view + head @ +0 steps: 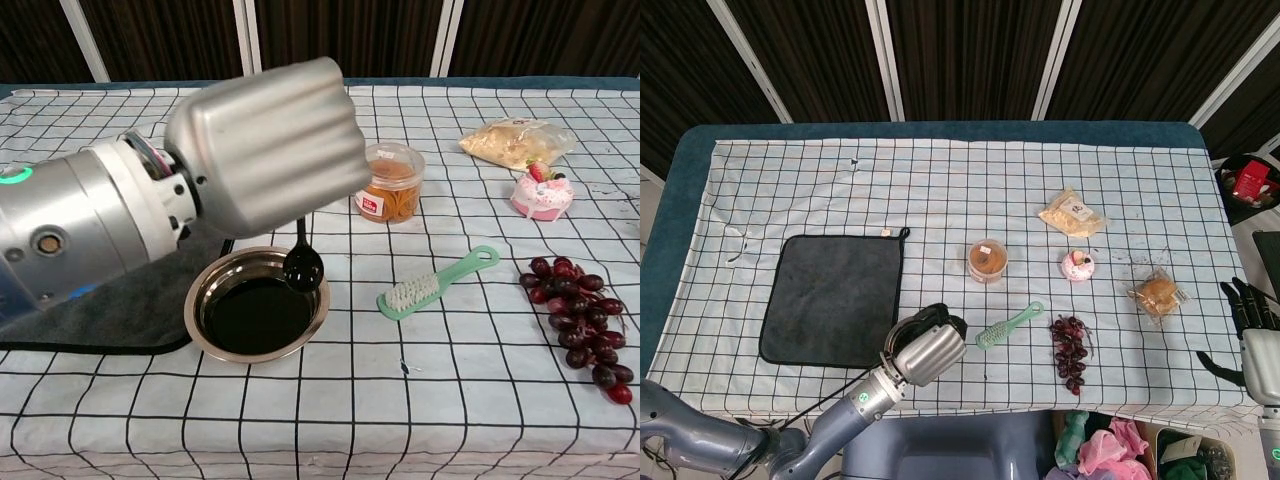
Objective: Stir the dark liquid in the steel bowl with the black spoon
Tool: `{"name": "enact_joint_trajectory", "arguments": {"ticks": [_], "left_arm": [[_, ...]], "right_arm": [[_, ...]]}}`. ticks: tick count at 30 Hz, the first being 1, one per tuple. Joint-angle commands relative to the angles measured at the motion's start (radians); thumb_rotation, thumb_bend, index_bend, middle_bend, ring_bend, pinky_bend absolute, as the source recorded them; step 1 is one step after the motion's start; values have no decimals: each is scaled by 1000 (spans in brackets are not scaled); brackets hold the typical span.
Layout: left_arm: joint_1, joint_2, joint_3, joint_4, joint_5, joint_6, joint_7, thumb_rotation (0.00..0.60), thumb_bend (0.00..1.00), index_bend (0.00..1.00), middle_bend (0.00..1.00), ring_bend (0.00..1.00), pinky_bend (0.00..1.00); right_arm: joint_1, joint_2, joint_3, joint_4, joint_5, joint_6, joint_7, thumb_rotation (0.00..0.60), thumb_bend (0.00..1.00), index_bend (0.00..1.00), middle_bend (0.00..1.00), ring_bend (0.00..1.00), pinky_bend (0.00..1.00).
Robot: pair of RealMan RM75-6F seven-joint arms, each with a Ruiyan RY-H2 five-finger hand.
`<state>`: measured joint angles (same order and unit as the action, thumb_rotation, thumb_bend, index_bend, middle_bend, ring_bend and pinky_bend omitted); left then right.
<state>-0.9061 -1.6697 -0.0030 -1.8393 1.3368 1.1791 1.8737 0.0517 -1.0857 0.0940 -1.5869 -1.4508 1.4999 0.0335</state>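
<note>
My left hand [265, 140] hangs directly over the steel bowl [210, 335] and grips the black spoon [302, 262]. The spoon points down, its round end just above the bowl's right rim and the dark liquid [255, 315]. In the head view the left hand [928, 352] covers most of the bowl. My right hand [1250, 330] sits at the far right edge beyond the table, fingers spread, holding nothing.
A dark grey cloth [835, 298] lies left of the bowl. Right of it are a green brush [435, 283], a bunch of grapes [580, 325], a clear tub [388, 182], a pink cake [541, 193] and two wrapped snacks [1072, 213] [1157, 294].
</note>
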Motion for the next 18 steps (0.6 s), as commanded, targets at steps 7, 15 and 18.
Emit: {"name": "enact_joint_trajectory", "arguments": {"ticks": [7,15,18], "left_arm": [[-39,-5,25,88,17,-63,74,600,474,652,937,850,756],[-49,17,39,142,47,-89,53,600,474,652,936,849,756],[-41,20,46,155,52,-87,39,600,474,652,936,849,756]], "right_arm": [[1,-2,-2,-1,-1,-4,-5,600,113,37,8,37,217],[4,-7,-1,0,3,-11,-14,600,113,37,8,37,217],[4,-8,-2,0,3,-11,-15,600,112,36,8,37,216]]}}
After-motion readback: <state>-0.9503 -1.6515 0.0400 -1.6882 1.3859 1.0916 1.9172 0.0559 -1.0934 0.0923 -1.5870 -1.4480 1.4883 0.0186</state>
